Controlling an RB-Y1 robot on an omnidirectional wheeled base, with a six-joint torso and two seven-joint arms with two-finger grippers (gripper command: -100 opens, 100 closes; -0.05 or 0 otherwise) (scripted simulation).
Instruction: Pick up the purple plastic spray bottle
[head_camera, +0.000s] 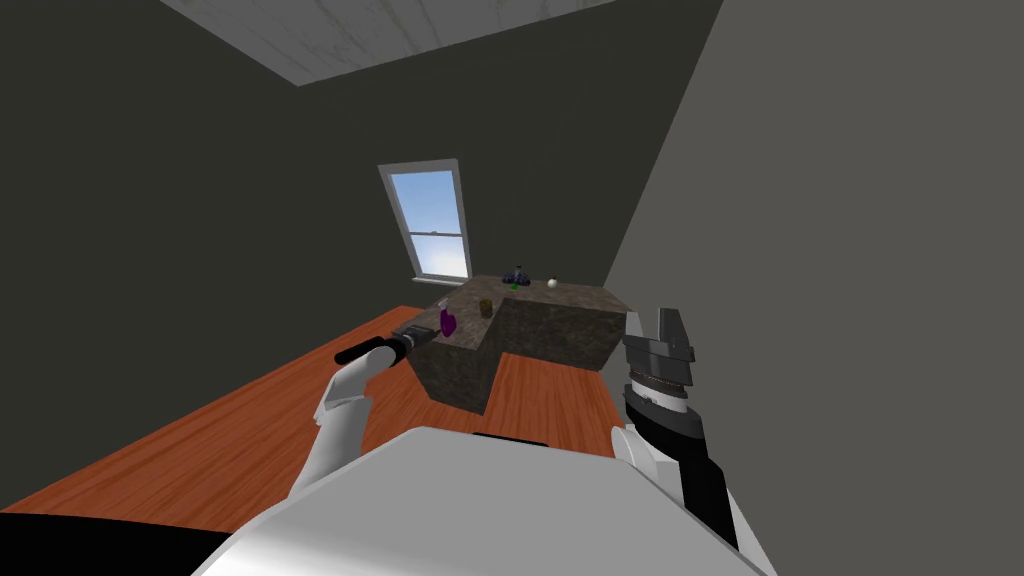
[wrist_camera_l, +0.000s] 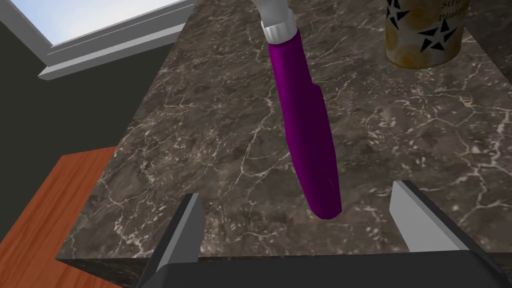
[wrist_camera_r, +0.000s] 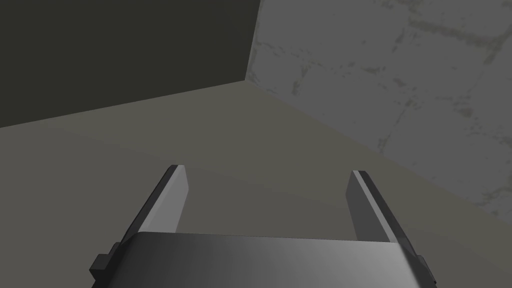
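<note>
left gripper (wrist_camera_l: 296, 192) wide open, slim purple spray bottle (wrist_camera_l: 305, 130) standing on the dark veined stone counter (wrist_camera_l: 200, 150) just ahead between its blades: i'd ease forward, centre the body, then close squarely; right gripper (wrist_camera_r: 267, 172) open too.

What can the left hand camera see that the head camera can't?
Up close, the left wrist view gives the black stars and lettering on the yellow can, the silver collar on the purple spray bottle, and the left gripper's open fingers flanking its bottom end. The head view gives instead the raised right gripper, plus a blue thing and a white ball at the counter's far end. Both: bottle, can, counter, window, orange floor.
</note>
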